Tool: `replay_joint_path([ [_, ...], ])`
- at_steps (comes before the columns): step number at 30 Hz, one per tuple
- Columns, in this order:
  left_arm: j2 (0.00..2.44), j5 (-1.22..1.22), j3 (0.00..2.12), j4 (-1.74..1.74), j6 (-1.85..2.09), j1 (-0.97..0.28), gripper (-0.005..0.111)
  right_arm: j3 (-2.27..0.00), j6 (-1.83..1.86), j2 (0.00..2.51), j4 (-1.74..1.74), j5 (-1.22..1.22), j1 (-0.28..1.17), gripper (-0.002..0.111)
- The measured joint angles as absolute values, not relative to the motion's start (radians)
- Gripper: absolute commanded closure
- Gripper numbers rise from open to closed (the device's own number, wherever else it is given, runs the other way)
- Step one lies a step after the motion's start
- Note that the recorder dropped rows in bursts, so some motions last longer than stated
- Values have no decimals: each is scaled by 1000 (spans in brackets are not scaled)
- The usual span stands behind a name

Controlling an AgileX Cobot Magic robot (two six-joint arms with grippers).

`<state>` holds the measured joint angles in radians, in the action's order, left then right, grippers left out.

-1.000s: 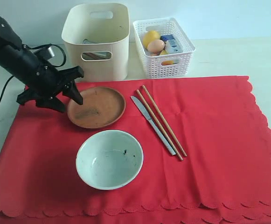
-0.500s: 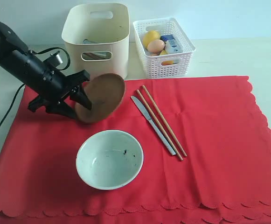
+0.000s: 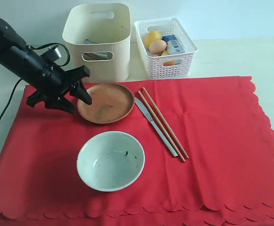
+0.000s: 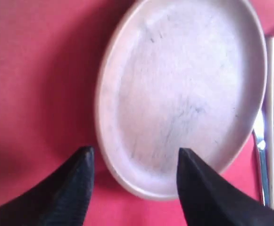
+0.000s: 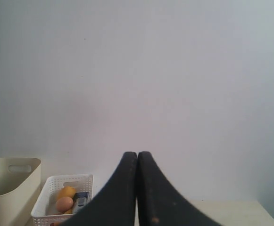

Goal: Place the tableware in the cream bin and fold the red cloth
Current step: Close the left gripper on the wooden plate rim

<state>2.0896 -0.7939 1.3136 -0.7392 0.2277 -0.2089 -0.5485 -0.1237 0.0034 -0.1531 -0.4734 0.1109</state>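
left gripper point(image 3: 80, 105) low over the red cloth point(image 3: 212, 141), jaws spread wide, straddling the left rim of the round brown plate point(image 3: 106, 101). one finger point(image 4: 70, 183) sits outside over the cloth, the other above the plate's inside. no clamp on the rim. plate lies flat on the cloth in front of the cream bin point(image 3: 75, 52), just beside knife point(image 3: 156, 126) and chopsticks point(image 3: 170, 128). bowl point(image 3: 111, 160) sits nearer the cloth's front edge. right gripper point(image 5: 137, 155) closed tight, empty, facing a wall point(image 5: 174, 70).

Red cloth point(image 3: 212, 141): matt fabric. Plate point(image 3: 106, 102): matt, scuffed brown. Bowl point(image 3: 111, 160): glossy glaze. Knife point(image 3: 155, 128): shiny metal. Chopsticks point(image 3: 164, 123): wood.
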Motion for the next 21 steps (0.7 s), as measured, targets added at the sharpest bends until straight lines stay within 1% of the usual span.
replay_joint_path([
  [6,2115,-734,1314,-765,228,-209,54,-549,-124,3,-153,-473,111,108],
  [17,2156,-731,1314,-891,270,-209,55,-549,-124,3,-153,-473,111,108],
  [18,2156,-731,1314,-896,275,-209,59,-549,-124,3,-153,-473,111,108],
  [20,2156,-732,1314,-898,279,-209,70,-549,-124,3,-153,-473,111,108],
  [21,2157,-732,1314,-898,279,-209,79,-549,-124,3,-153,-473,111,108],
])
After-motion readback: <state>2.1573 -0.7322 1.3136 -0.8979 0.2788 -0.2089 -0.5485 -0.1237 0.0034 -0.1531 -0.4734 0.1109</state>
